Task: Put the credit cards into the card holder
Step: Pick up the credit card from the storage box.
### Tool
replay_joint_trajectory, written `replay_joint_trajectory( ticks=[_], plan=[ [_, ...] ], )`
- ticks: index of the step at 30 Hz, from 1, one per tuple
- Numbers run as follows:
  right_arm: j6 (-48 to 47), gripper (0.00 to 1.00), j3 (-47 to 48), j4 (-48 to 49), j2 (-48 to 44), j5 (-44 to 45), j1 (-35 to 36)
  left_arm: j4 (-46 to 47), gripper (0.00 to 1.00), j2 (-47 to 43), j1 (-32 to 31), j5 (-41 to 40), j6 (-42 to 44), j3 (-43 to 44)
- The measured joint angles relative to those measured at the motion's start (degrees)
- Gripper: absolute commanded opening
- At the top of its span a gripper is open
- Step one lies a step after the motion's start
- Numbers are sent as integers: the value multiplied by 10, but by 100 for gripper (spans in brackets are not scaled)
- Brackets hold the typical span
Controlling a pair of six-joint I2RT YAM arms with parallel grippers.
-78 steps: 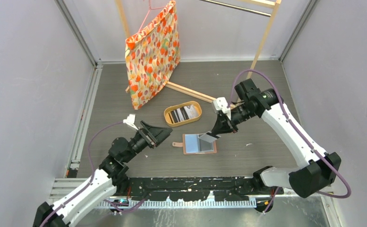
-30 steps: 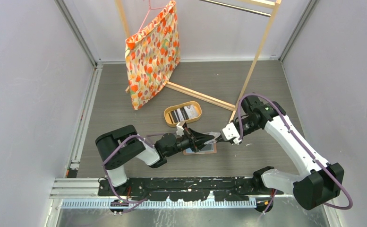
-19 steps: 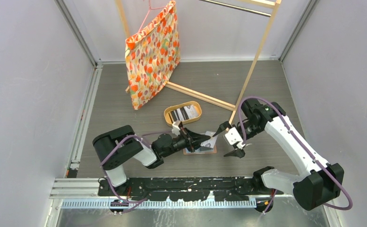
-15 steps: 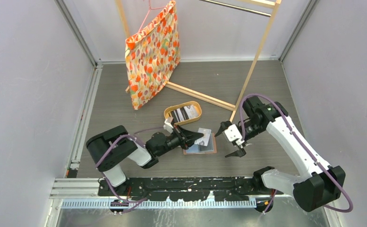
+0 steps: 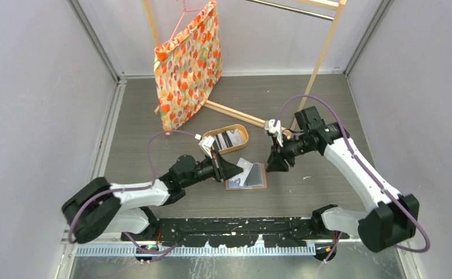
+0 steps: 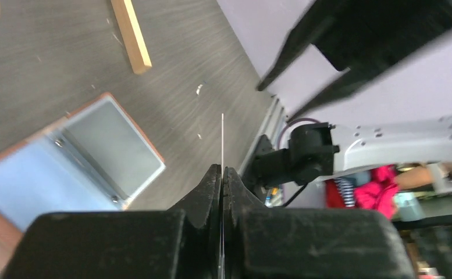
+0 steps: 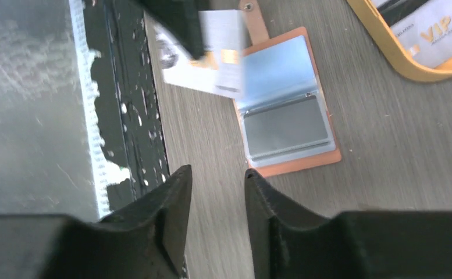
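Note:
The card holder (image 5: pixel 257 178) lies open on the table, salmon rim around a light-blue and a grey pocket, also seen in the right wrist view (image 7: pixel 287 119) and the left wrist view (image 6: pixel 84 154). My left gripper (image 5: pixel 238 170) is shut on one white-grey credit card (image 5: pixel 246 172), held well above the holder's left half. That card shows edge-on (image 6: pixel 221 136) between the closed jaws of the left gripper (image 6: pixel 222 172) and face-on in the right wrist view (image 7: pixel 209 55). My right gripper (image 5: pixel 271 165) hovers right of the holder, open and empty (image 7: pixel 217 173). More credit cards (image 5: pixel 226 139) lie in the oval tray.
The oval wooden tray (image 5: pixel 207 145) sits just behind the holder, its rim also in the right wrist view (image 7: pixel 386 52). A wooden rack (image 5: pixel 319 55) with a floral bag (image 5: pixel 188 67) stands at the back; its floor bar (image 5: pixel 235 115) runs behind the tray. A black rail (image 7: pixel 113 116) borders the near edge.
The right gripper let go of the card and drew back to the right, its jaws narrowing. The left gripper took the card and pulled it left over the holder.

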Motion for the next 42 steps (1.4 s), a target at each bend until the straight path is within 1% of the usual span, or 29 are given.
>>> replay_joint_trajectory(
  ticks=[1,2,3,5,6,8,9,11,16,20,25,28,33,34,35,36,37,39,40,42],
  plan=[
    [42,28,-1,19,17,5,0,-33,1,-32,0,-4,38,1],
    [86,28,-1,41,37,9,0,-54,0,-56,0,-7,62,1],
    [122,34,-1,58,54,10,0,-72,1,-80,0,-12,87,0],
    [207,54,-1,97,93,7,0,-89,1,-115,0,-22,124,-5],
    [246,62,-2,117,110,-1,0,-90,1,-123,0,-24,132,-10],
    [303,71,-8,156,128,-28,-1,-87,1,-133,0,-29,147,-24],
    [328,75,-14,176,130,-47,-1,-84,1,-133,0,-31,150,-33],
    [370,77,-28,214,126,-80,-1,-71,1,-130,0,-34,152,-54],
    [463,76,-69,329,115,-127,15,-29,1,-110,0,-33,150,-78],
    [489,74,-75,367,116,-133,43,16,1,-101,0,-27,141,-78],
    [490,68,-74,374,129,-137,58,43,0,-101,0,-19,135,-76],
    [489,59,-74,374,132,-139,67,53,1,-101,0,-17,128,-76],
    [467,27,-67,360,141,-159,89,65,2,-99,0,-8,117,-75],
    [459,18,-62,353,145,-164,92,67,3,-98,0,-7,114,-74],
    [449,6,-57,345,148,-167,94,70,5,-96,0,-4,111,-73],
    [439,2,-53,337,150,-169,95,75,10,-96,0,-1,108,-73],
    [431,1,-51,333,151,-170,95,80,14,-96,0,1,108,-73],
    [420,1,-47,319,151,-179,94,80,32,-95,0,2,106,-71],
    [413,1,-44,313,151,-179,94,79,45,-96,0,2,104,-70],
    [397,1,-37,296,152,-177,95,70,60,-101,0,2,106,-70]
  ],
)
